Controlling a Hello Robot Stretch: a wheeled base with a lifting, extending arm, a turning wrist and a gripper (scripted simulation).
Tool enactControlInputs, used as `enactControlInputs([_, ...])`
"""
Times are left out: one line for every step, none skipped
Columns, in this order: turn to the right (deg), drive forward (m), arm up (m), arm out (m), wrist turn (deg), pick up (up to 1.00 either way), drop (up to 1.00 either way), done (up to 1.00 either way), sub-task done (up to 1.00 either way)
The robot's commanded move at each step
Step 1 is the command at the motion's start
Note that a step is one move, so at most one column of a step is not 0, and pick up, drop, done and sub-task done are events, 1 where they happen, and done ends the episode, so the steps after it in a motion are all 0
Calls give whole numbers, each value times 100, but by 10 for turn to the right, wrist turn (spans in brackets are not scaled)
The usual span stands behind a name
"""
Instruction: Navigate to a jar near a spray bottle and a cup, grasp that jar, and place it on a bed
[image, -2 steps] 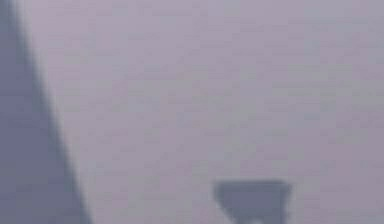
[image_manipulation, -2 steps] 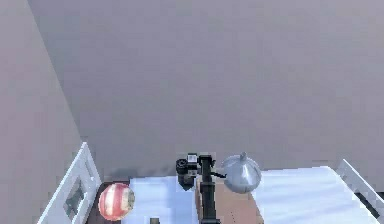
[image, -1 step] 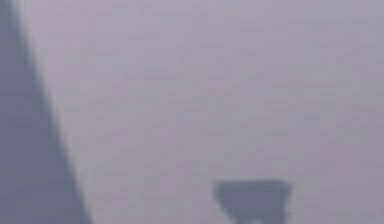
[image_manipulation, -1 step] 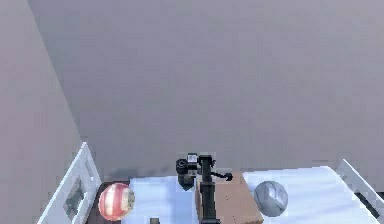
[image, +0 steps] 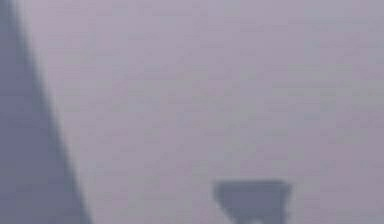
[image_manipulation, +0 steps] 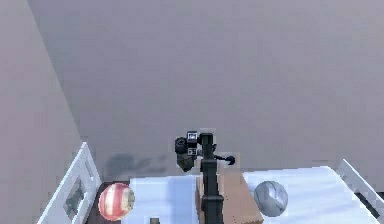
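Arm side view: end effector (image_manipulation: 185, 149) before grey wall (image_manipulation: 250, 70), bed (image_manipulation: 310, 190) beneath

My arm (image_manipulation: 211, 195) stands extended, a dark square bar rising from the arm side view's bottom edge. At its far end the gripper (image_manipulation: 184, 149) sits just left; I cannot tell whether it holds anything.

forward view: very near pale wall (image: 220, 90), facing it. arm side view: high, looks down along arm (image_manipulation: 212, 195) over near bed (image_manipulation: 310, 190) toward far wall (image_manipulation: 230, 70). overlap unclear.
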Motion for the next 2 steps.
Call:
enactControlInputs([0,0,0,-8,0,0,0,0,0])
enactControlInputs([0,0,0,0,0,0,0,100,0])
